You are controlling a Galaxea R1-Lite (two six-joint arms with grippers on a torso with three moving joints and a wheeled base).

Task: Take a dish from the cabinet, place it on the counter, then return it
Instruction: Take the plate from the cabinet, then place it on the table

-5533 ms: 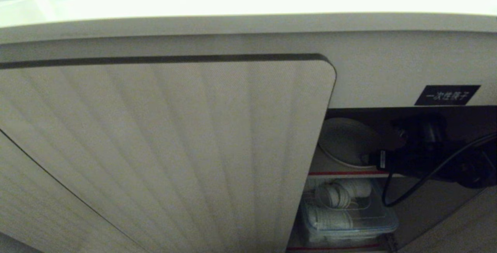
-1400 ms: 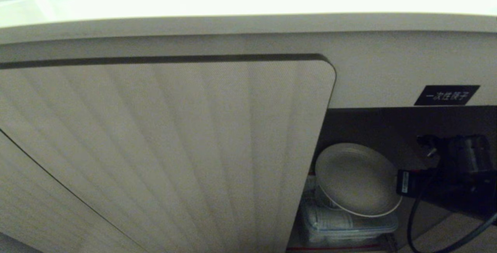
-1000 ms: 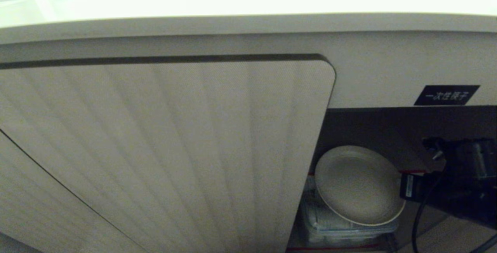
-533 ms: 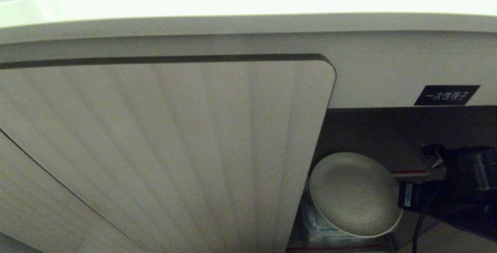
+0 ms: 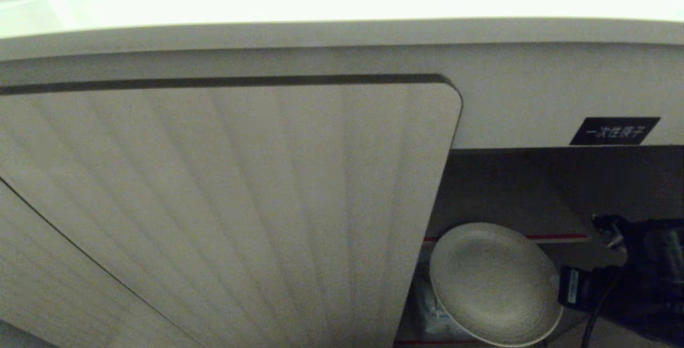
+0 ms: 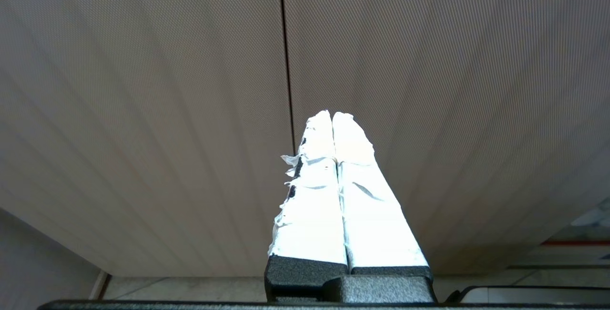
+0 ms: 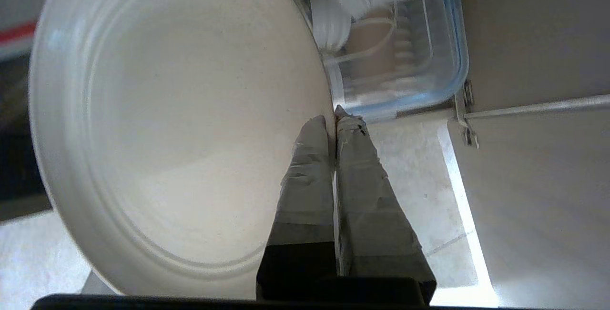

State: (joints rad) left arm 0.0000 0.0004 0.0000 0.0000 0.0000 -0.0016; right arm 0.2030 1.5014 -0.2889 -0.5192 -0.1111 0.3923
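The dish (image 5: 494,284), a plain cream-white plate, hangs tilted in front of the open right side of the cabinet (image 5: 507,187), just below its red-edged shelf (image 5: 556,237). My right gripper (image 7: 333,118) is shut on the dish (image 7: 181,124), with one finger on its face and the other behind the rim. In the head view the black right gripper (image 5: 561,289) sits at the dish's right edge. The glossy counter (image 5: 320,0) runs across the top. My left gripper (image 6: 332,115) is shut and empty, parked facing a ribbed door (image 6: 143,110).
The closed ribbed door (image 5: 240,203) fills the left of the head view. A black label (image 5: 614,131) is above the opening. A clear plastic box (image 7: 395,38) of white ware stands behind the dish. A door hinge (image 7: 464,115) and pale floor tiles (image 7: 419,167) lie beyond the right gripper.
The right gripper has drawn the dish off the shelf and out of the cabinet; over the last second both moved lower in the view. The left arm has stayed still.
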